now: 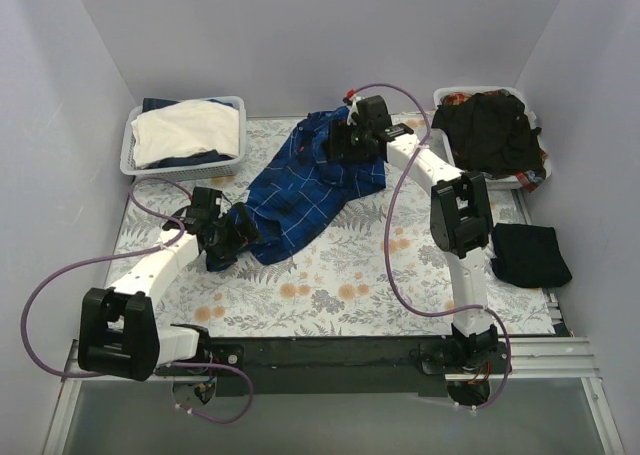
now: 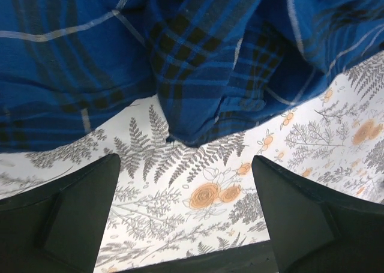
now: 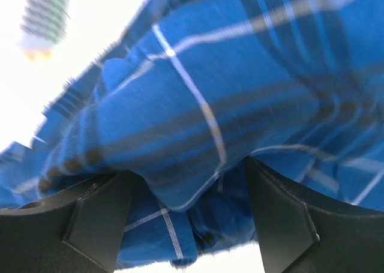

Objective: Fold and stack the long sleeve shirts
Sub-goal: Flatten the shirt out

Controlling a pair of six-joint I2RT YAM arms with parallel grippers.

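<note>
Shirt of royal-blue plaid (image 1: pixel 300 190) lay crumpled across the middle of the flower-patterned table (image 1: pixel 350 275), running from the rear centre down toward the front left, not yet spread flat.

The left tool (image 2: pixel 186 163) hovered low at the shirt's near-left edge with its jaws spread wide and nothing between them; only the printed table showed in the gap, with the plaid hem just beyond. It seemed placed there to take that edge.

The right tool (image 3: pixel 187 171) sat at the shirt's far end, its fingers (image 3: pixel 102 219) also well apart. A loose fold of plaid bulged between them and did not look pinched, so it likely had no real hold. With one tool at each end, the arms appeared set to pull the cloth out flat for folding.

A black shirt (image 1: pixel 530 255), apparently folded already, rested on the table's right edge, probably the start of the stack. Dark clothes (image 1: pixel 490 130) filled the right rear basket (image 1: pixel 450 95); white cloth (image 1: pixel 190 130) lay in the left basket (image 1: pixel 130 160).
</note>
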